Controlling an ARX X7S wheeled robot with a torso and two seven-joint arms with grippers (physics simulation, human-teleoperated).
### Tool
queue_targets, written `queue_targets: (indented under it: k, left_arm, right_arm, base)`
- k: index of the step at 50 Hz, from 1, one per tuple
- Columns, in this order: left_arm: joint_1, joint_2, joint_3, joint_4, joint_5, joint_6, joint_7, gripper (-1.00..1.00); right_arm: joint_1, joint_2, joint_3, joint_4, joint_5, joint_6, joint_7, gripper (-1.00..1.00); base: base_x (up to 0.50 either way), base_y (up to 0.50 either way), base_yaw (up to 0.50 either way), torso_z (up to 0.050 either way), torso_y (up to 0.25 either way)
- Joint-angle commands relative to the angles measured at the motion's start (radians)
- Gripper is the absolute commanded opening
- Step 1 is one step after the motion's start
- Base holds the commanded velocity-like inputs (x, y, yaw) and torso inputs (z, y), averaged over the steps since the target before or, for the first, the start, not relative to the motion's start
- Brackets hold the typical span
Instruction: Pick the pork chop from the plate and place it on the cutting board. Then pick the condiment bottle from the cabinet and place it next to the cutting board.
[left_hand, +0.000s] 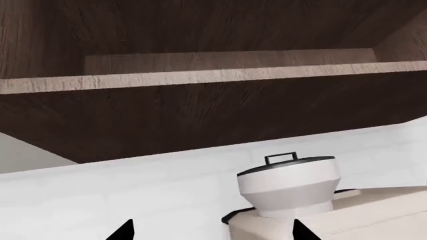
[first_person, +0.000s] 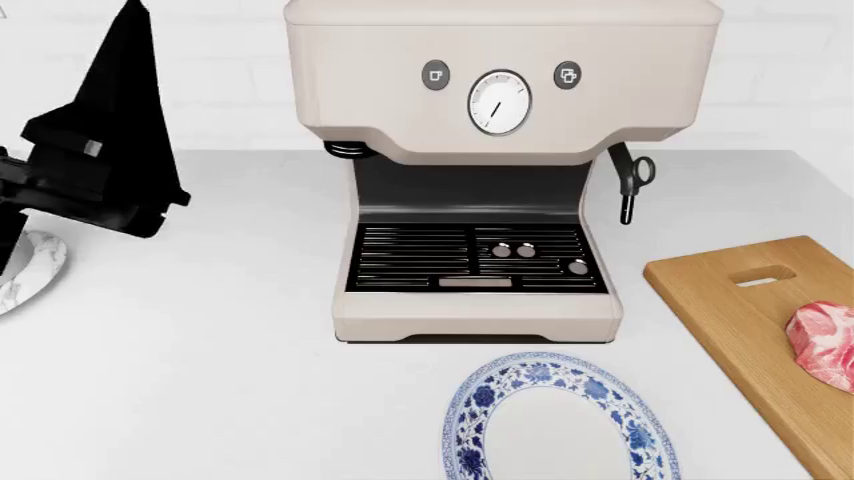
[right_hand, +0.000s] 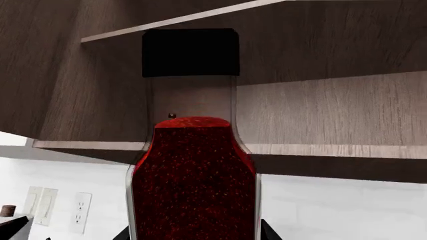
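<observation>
While the pork chop (first_person: 822, 345) rests on the cutting board (first_person: 747, 310) at frame right | my right jaws clasp the condiment bottle (right_hand: 193, 170), ready for the desk | left jaws parted, empty.

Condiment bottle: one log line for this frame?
pork chop: on cutting board | plate: empty | condiment bottle: between right tool's tips, by cabinet | left tool: raised, empty

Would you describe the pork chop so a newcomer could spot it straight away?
Start at the espresso machine in the middle of the counter. To its right lies the wooden cutting board; the pork chop rests on it, the only pink-red, white-marbled thing there.
</observation>
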Motion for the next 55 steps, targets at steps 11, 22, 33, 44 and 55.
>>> queue_targets:
  k: [11, 22, 33, 44, 55]
  left_arm:
    - [0.404, 0.111, -0.025, 0.054, 0.292, 0.208, 0.125, 1.00]
    - [0.510, 0.159, 0.001, 0.039, 0.380, 0.305, 0.165, 1.00]
    - [0.602, 0.190, 0.015, 0.027, 0.437, 0.378, 0.194, 1.00]
    - [0.629, 0.189, -0.001, 0.036, 0.437, 0.395, 0.191, 1.00]
    - [0.622, 0.178, -0.006, 0.041, 0.429, 0.387, 0.178, 1.00]
  right_arm:
    - [-0.267, -0.064, 0.254, -0.083, 0.007, 0.153, -0.026, -1.00]
    - [-0.413, -0.108, 0.420, -0.127, 0.078, 0.237, -0.026, -1.00]
    - [-0.565, -0.213, 0.611, -0.086, 0.130, 0.436, -0.045, -1.00]
    - [-0.710, -0.234, 0.656, -0.102, -0.023, 0.506, -0.259, -1.00]
    - [-0.793, -0.086, 0.589, -0.145, -0.063, 0.439, -0.341, -1.00]
  base:
    - [0.00, 0.00, 0.00, 0.000, 0.000]
    - [0.00, 0.00, 0.00, 0.000, 0.001]
    - [0.00, 0.00, 0.00, 0.000, 0.000]
    - [0.00, 0.00, 0.00, 0.001, 0.000]
    - [0.00, 0.00, 0.00, 0.000, 0.000]
